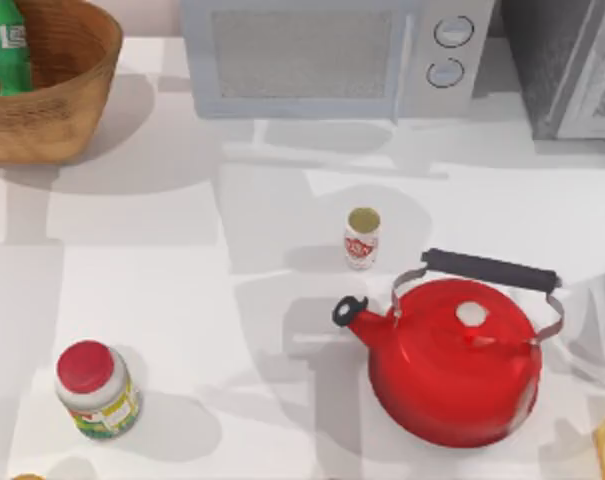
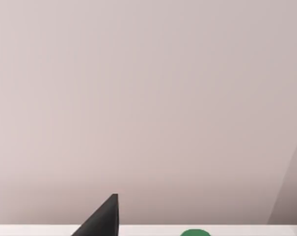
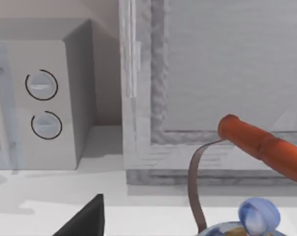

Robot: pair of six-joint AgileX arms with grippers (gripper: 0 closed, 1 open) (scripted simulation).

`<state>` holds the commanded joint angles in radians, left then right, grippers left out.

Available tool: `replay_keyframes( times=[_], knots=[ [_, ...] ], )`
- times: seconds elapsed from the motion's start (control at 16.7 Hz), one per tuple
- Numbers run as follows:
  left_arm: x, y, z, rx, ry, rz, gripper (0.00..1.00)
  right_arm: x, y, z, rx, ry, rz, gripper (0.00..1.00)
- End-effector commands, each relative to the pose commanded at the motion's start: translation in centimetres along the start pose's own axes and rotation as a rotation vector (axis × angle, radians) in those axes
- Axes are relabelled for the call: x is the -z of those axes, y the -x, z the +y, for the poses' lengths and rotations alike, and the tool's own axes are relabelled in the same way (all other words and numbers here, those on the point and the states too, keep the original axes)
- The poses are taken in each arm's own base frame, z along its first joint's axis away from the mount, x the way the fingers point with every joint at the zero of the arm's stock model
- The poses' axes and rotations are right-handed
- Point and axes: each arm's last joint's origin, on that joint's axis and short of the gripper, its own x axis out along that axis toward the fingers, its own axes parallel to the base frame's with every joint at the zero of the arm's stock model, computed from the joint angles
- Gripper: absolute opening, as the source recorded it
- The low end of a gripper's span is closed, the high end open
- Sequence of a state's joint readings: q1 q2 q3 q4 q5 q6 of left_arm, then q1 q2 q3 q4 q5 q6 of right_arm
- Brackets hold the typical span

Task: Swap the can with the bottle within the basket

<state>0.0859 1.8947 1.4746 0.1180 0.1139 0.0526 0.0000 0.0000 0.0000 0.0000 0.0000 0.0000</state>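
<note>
The can point(image 1: 362, 238), a small white cylinder with a red mark and an olive top, stands upright near the middle of the table, just beyond the kettle's spout. The green bottle point(image 1: 7, 50) leans inside the wicker basket point(image 1: 77, 100) at the table's far left corner. A dark part of my left gripper point(image 2: 101, 219) shows in the left wrist view against a plain wall, with a sliver of bright green point(image 2: 195, 232) beside it. My right gripper point(image 3: 84, 221) shows as a dark tip in the right wrist view.
A big red kettle point(image 1: 452, 360) with a dark handle sits front right; another, orange handle point(image 3: 261, 142) shows in the right wrist view. A microwave point(image 1: 322, 55) and a grey cabinet point(image 1: 572, 60) line the back. A red-lidded jar point(image 1: 97, 388) stands front left.
</note>
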Motion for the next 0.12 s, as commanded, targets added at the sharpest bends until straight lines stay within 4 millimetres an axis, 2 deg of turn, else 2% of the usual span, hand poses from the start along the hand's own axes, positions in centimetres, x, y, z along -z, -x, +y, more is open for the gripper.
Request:
replay_keyframes(
  times=[0.12],
  knots=[
    [0.00, 0.00, 0.00, 0.000, 0.000, 0.000, 1.00, 0.00, 0.00, 0.00, 0.000, 0.000, 0.000, 1.00]
  ],
)
